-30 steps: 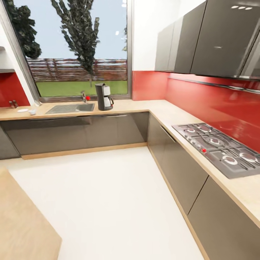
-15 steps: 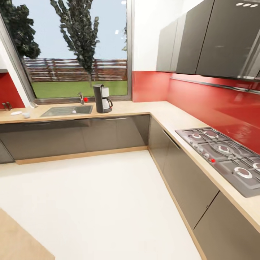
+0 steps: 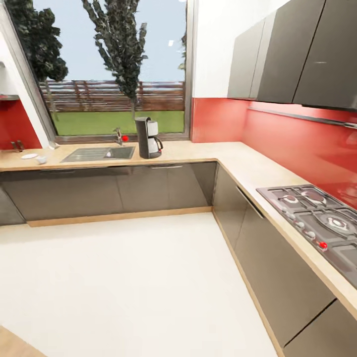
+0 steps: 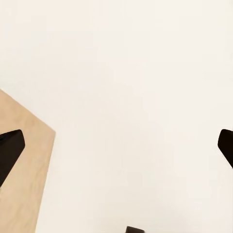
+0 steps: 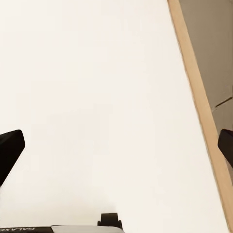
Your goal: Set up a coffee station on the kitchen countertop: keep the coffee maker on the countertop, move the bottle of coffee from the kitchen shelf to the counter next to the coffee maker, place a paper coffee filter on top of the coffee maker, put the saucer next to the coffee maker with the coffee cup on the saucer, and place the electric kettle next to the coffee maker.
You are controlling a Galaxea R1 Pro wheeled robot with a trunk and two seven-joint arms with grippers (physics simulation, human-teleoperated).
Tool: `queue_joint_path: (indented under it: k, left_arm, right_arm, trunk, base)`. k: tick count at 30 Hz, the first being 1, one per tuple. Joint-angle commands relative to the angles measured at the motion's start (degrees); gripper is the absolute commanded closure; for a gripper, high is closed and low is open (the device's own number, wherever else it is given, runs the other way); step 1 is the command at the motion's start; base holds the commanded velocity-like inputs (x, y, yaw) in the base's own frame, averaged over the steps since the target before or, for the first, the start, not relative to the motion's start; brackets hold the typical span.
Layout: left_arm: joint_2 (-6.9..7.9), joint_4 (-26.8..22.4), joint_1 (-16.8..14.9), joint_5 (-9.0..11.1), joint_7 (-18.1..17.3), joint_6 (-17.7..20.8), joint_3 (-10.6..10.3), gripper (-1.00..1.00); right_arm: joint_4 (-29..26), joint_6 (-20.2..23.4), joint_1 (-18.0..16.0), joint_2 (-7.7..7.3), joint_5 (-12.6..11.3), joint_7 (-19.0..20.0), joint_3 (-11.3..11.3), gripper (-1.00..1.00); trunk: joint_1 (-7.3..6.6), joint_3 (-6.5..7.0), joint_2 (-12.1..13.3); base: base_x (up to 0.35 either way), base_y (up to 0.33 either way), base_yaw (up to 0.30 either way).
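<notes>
While both hands (image 4: 116, 145) (image 5: 116, 145) are hanging apart and empty, the base is risking the 3 o'clock surface (image 3: 258, 171) edge, the coffee maker (image 3: 148, 137) standing at 11 o'clock.

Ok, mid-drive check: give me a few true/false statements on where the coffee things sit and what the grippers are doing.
1. The coffee maker stands on the countertop just right of the sink. True.
2. The saucer lies beside the coffee maker. False: it lies far off, at the counter's left end, beyond the sink.
3. The cup sits on the saucer. False: it sits on the counter beside it.
4. The left gripper is open and empty. True.
5. The right gripper holds a filter. False: it is open over bare floor.
</notes>
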Motion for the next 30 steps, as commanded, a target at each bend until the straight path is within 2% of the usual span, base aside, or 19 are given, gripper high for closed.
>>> queue_joint_path:
  k: [1,5,16,30]
  left_arm:
    - [0.01,0.05,-0.06,0.46,-0.06,-0.17,-0.12,-1.00]
    - [0.01,0.05,-0.06,0.46,-0.06,-0.17,-0.12,-1.00]
    - [0.01,0.05,-0.06,0.46,-0.06,-0.17,-0.12,-1.00]
    - [0.05,0.05,-0.06,0.46,-0.06,-0.17,-0.12,-1.00]
  right_arm:
    - [0.03,-0.17,-0.03,0.01,0.04,-0.02,-0.07,-1.00]
    - [0.02,-0.16,-0.03,0.01,0.03,0.01,-0.07,-1.00]
    - [-0.12,-0.17,-0.03,0.01,0.02,0.06,-0.07,-1.00]
    - [-0.04,-0.16,-0.03,0.01,0.07,0.06,0.01,-1.00]
  trunk:
    - [0.06,-0.11,-0.11]
    - [0.06,-0.11,-0.11]
    - [0.06,-0.11,-0.11]
    - [0.06,-0.11,-0.11]
  base:
    - [0.339,0.000,0.266]
    - [0.339,0.000,0.176]
    - [0.339,0.000,0.027]
    - [0.339,0.000,0.258]
